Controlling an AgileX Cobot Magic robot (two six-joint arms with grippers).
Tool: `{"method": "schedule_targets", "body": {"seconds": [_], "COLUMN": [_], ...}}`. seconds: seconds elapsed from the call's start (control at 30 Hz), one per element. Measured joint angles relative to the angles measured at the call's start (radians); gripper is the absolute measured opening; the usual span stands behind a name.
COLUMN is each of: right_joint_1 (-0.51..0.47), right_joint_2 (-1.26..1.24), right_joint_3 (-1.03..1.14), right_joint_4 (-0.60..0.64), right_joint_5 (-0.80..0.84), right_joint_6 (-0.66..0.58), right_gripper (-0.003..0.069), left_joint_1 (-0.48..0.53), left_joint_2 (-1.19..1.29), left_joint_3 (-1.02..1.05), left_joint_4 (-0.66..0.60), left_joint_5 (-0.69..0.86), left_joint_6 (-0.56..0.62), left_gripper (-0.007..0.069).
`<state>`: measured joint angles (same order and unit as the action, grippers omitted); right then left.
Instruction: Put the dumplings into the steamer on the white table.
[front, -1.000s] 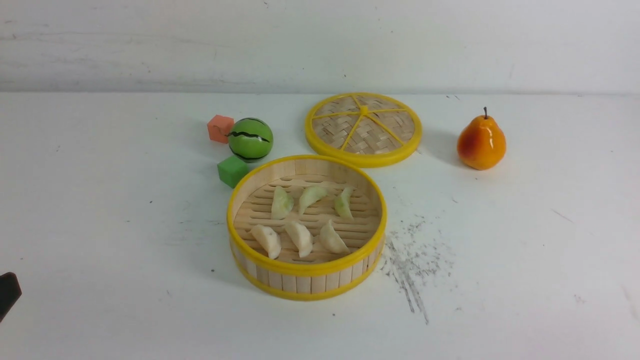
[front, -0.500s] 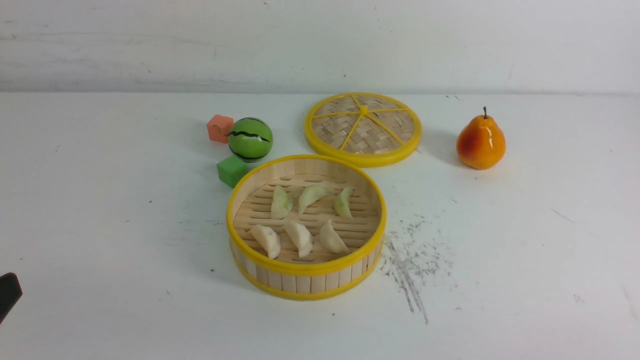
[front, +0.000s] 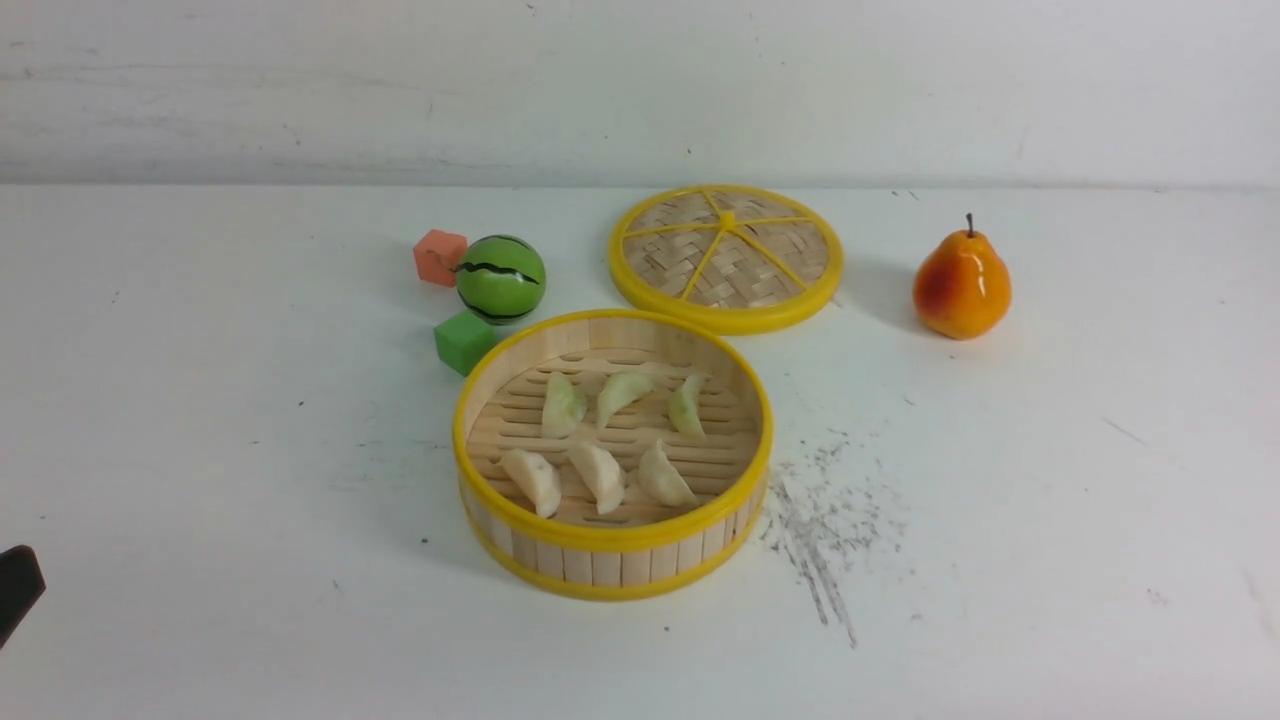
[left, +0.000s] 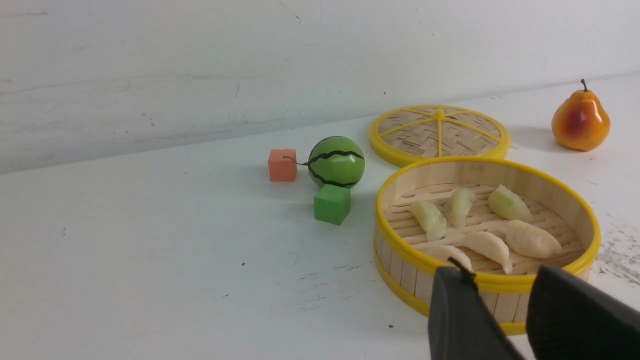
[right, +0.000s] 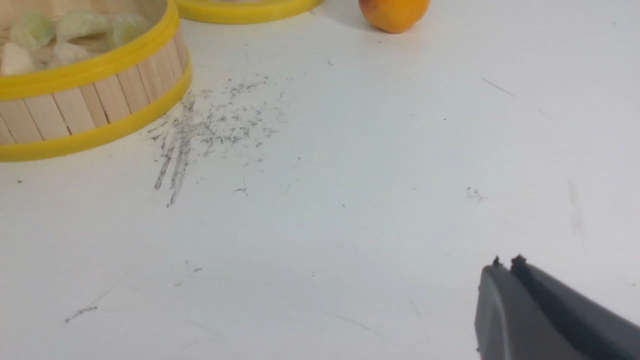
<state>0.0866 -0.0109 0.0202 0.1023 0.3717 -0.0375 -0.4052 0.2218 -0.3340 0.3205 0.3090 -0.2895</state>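
Beyond the left claw (left: 495, 265), its fingers parted, the six dumplings (front: 603, 478) lie in the steamer (front: 614, 540). They look light, perhaps slick; pinch gently across the plump middle. The right claw (right: 507, 261) is closed.

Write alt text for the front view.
Six dumplings, three green and three cream, lie inside the steamer. The woven disc is behind it; a pear sits to the right, a striped green ball and two cubes left.
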Motion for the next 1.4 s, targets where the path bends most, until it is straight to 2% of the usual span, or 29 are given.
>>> {"method": "schedule_targets", "body": {"seconds": [0.73, 0.83, 0.9, 1.03, 1.13, 1.17, 1.23, 1.4], "right_joint_1": [0.0, 0.0, 0.0, 0.0, 0.0, 0.0, -0.001, -0.002], "right_joint_2": [0.0, 0.0, 0.0, 0.0, 0.0, 0.0, 0.0, 0.0], "right_joint_3": [-0.001, -0.001, -0.001, -0.001, -0.001, -0.001, -0.001, -0.001], "right_joint_4": [0.002, 0.002, 0.002, 0.002, 0.002, 0.002, 0.002, 0.002], "right_joint_5": [0.005, 0.005, 0.005, 0.005, 0.005, 0.006, 0.006, 0.006], "right_joint_6": [-0.002, -0.002, -0.002, -0.002, -0.002, -0.002, -0.002, -0.002], "right_gripper": [0.0009, 0.0009, 0.0011, 0.0017, 0.002, 0.002, 0.0022, 0.0025], "left_joint_1": [0.0, 0.003, 0.031, 0.135, 0.225, 0.291, 0.343, 0.403], "left_joint_2": [0.0, -0.011, -0.069, -0.184, -0.229, -0.233, -0.233, -0.233], "left_joint_3": [0.0, 0.0, 0.01, 0.048, 0.078, 0.106, 0.147, 0.305], "left_joint_4": [0.0, 0.011, 0.014, -0.059, -0.112, -0.162, -0.239, -0.482], "left_joint_5": [0.0, 0.023, 0.095, 0.207, 0.213, 0.19, 0.143, -0.035], "left_joint_6": [0.0, 0.0, -0.004, -0.037, -0.038, -0.018, 0.024, 0.23], "left_gripper": [0.0235, 0.0237, 0.0237, 0.0237, 0.0227, 0.0197, 0.0148, -0.0005]}}
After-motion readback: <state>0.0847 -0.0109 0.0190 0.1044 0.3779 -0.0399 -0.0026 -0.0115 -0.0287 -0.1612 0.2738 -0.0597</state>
